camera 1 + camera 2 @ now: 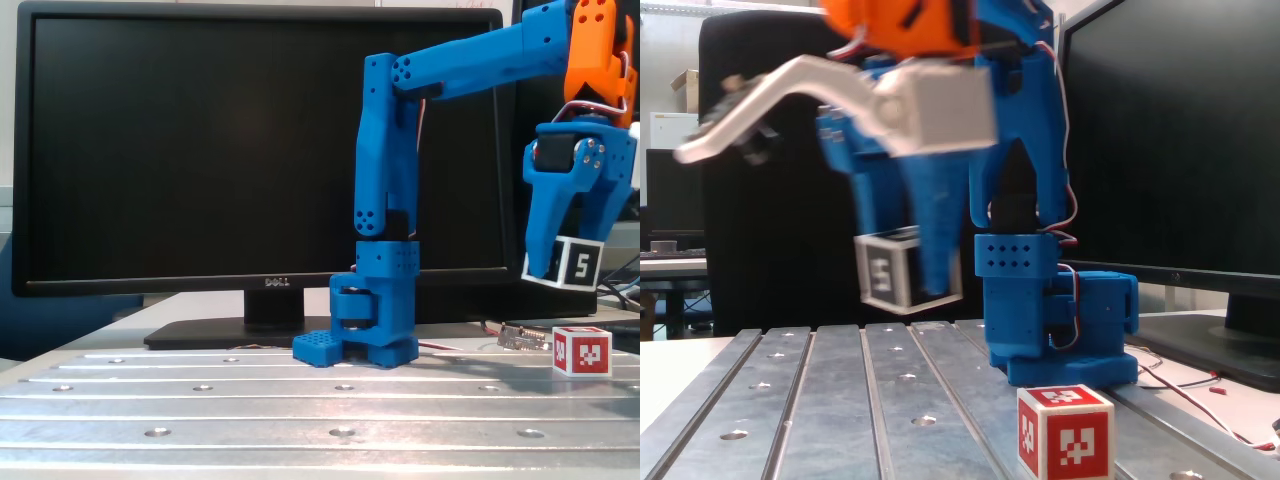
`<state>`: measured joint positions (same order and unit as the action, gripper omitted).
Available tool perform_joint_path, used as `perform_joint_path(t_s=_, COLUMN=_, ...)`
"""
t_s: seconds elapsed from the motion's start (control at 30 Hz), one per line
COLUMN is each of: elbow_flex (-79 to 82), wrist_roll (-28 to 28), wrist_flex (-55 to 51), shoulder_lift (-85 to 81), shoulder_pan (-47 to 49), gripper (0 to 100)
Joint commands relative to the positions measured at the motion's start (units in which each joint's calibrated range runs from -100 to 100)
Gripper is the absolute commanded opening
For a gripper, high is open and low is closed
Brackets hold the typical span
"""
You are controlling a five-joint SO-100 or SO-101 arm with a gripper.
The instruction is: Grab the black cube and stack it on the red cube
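The black cube [572, 263], white-edged with a white 5 on its faces, hangs in the air between my blue fingers. My gripper [566, 262] is shut on it at the right edge of a fixed view. In the other fixed view the cube [892, 270] is blurred and the gripper [912, 272] holds it well above the plate. The red cube [582, 351] with its white marker panel sits on the metal plate, below the held cube and slightly right of it. It also shows in the foreground of the other fixed view [1065, 432].
The arm's blue base [362, 322] stands at the plate's back edge in front of a black Dell monitor [200, 150]. A small connector with wires [522, 337] lies left of the red cube. The grooved metal plate [250, 400] has screw holes.
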<state>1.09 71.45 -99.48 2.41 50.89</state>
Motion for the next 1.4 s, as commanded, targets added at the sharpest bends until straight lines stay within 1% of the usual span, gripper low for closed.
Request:
perform_joint_path(t_s=0.0, elbow_flex=1.1, wrist_roll=3.4, wrist_flex=0.0, shoulder_lift=-4.6, shoulder_pan=2.2, gripper=18)
perform_joint_path(t_s=0.13, elbow_flex=2.8, wrist_roll=7.9, wrist_flex=0.6, shoulder_lift=-5.6, shoulder_pan=5.7, gripper=17)
perform_joint_path(t_s=0.27, elbow_flex=5.7, wrist_roll=11.9, wrist_flex=4.6, shoulder_lift=-5.8, shoulder_pan=9.3, gripper=18)
perform_joint_path(t_s=0.57, elbow_flex=12.6, wrist_roll=16.8, wrist_flex=13.7, shoulder_lift=-5.8, shoulder_pan=14.6, gripper=17)
perform_joint_path(t_s=0.63, elbow_flex=13.4, wrist_roll=17.0, wrist_flex=15.0, shoulder_lift=-5.8, shoulder_pan=15.1, gripper=17)
perform_joint_path(t_s=1.0, elbow_flex=13.6, wrist_roll=17.1, wrist_flex=15.0, shoulder_lift=-5.8, shoulder_pan=17.3, gripper=17)
perform_joint_path(t_s=1.1, elbow_flex=14.4, wrist_roll=18.8, wrist_flex=15.1, shoulder_lift=-5.8, shoulder_pan=17.8, gripper=17)
perform_joint_path(t_s=1.23, elbow_flex=14.9, wrist_roll=19.0, wrist_flex=15.7, shoulder_lift=-6.3, shoulder_pan=18.5, gripper=17)
perform_joint_path(t_s=1.37, elbow_flex=17.8, wrist_roll=20.6, wrist_flex=16.3, shoulder_lift=-8.8, shoulder_pan=18.6, gripper=17)
